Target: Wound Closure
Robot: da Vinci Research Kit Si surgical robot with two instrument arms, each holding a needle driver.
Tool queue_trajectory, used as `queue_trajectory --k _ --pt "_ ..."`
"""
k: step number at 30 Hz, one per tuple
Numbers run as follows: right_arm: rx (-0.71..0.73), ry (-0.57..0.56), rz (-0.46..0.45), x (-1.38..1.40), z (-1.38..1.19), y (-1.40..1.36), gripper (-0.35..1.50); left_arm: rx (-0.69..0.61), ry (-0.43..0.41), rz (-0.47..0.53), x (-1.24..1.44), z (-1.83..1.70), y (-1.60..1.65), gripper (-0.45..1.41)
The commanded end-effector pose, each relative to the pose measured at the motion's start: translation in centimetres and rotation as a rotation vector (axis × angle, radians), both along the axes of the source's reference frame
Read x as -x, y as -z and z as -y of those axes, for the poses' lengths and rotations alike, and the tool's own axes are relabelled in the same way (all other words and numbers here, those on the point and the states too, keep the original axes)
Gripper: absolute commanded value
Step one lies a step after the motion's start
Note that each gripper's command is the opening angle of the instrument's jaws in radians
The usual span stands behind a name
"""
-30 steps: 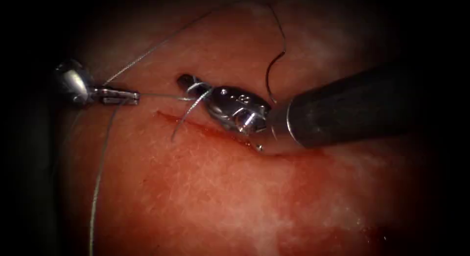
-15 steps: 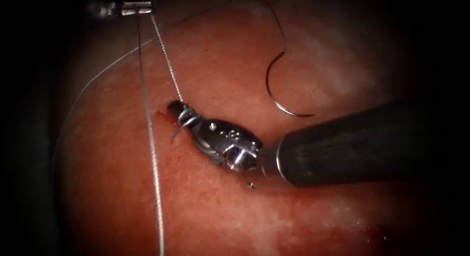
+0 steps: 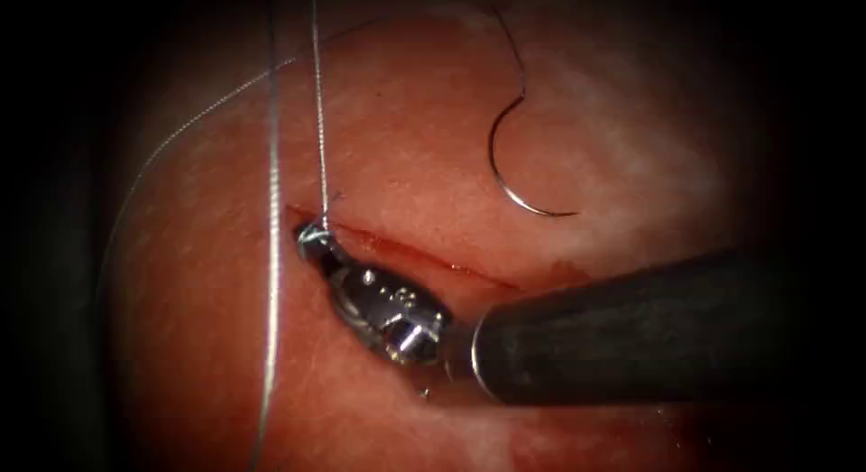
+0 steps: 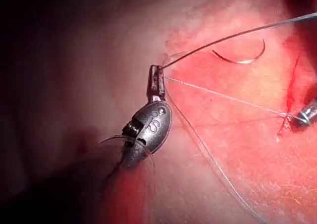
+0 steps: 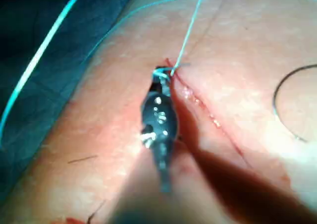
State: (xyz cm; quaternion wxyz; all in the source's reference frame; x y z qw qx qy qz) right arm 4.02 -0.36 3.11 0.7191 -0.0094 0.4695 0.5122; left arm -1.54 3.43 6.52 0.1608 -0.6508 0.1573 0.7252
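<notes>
Both my tools grip thread.
Left tool (image 4: 157,80) and right tool (image 3: 311,240) clench shiny thread (image 3: 320,138); curved steel needle (image 3: 519,156) lies free on glistening tissue (image 3: 406,147), far of cut (image 3: 406,253).

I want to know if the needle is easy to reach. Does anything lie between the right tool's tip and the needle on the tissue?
Nothing visible does. The needle lies free on the tissue, above the cut. The right tool holds thread at the cut's left end; only bare tissue separates them.
</notes>
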Motion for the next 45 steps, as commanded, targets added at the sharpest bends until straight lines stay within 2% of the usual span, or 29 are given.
queue_trajectory --k 1,11,20,27,32,38,45 --pt "-0.008 0.012 -0.001 -0.08 0.24 -0.02 -0.35 -0.004 0.0 -0.001 0.08 0.03 -0.08 -0.45" --pt "-0.007 0.034 -0.012 -0.17 0.51 0.09 -0.35 0.002 0.01 0.001 0.23 -0.34 -0.18 -0.45" --pt "-0.006 0.057 -0.016 -0.21 0.77 0.17 -0.35 0.035 0.01 0.0 0.32 -0.3 -0.2 -0.45" --pt "-0.018 0.105 0.004 -0.23 1.08 0.06 -0.35 0.044 -0.004 0.002 0.22 -0.22 -0.16 -0.45" --pt "-0.034 0.137 0.013 -0.28 1.32 -0.01 -0.35 0.057 -0.011 -0.006 0.16 -0.29 -0.13 -0.45" --pt "-0.035 0.14 0.014 -0.28 1.34 -0.01 -0.35 0.075 -0.002 -0.012 0.15 -0.34 -0.11 -0.45" --pt "-0.044 0.139 0.01 -0.26 1.3 -0.01 -0.35 0.081 -0.002 -0.014 0.16 -0.16 -0.09 -0.45"
